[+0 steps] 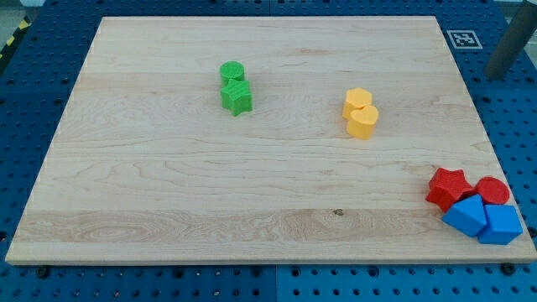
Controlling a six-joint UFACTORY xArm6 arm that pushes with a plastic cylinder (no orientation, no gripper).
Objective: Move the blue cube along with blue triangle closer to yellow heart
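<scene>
Approaching The Blue Pair: Push Not Yet Begun

Judging by layout, the approach step was in hand. The blue cube (502,225) and blue triangle (466,216) lay touching at the board's (168,184) bottom-right corner, below the red star (446,187) and red cylinder (492,190). The yellow heart (363,122) sat well apart, up-left, beside the yellow hexagon (357,100). My tip was visible at the top right, past the board's edge; it was low over the table. Next move likely required contact from the pair's lower-right side. The pair's long axis ran roughly left-right; the triangle's heading was unclear

Green cylinder (232,72) touching green star (237,97); red star (445,186) beside red cylinder (492,190).
</scene>
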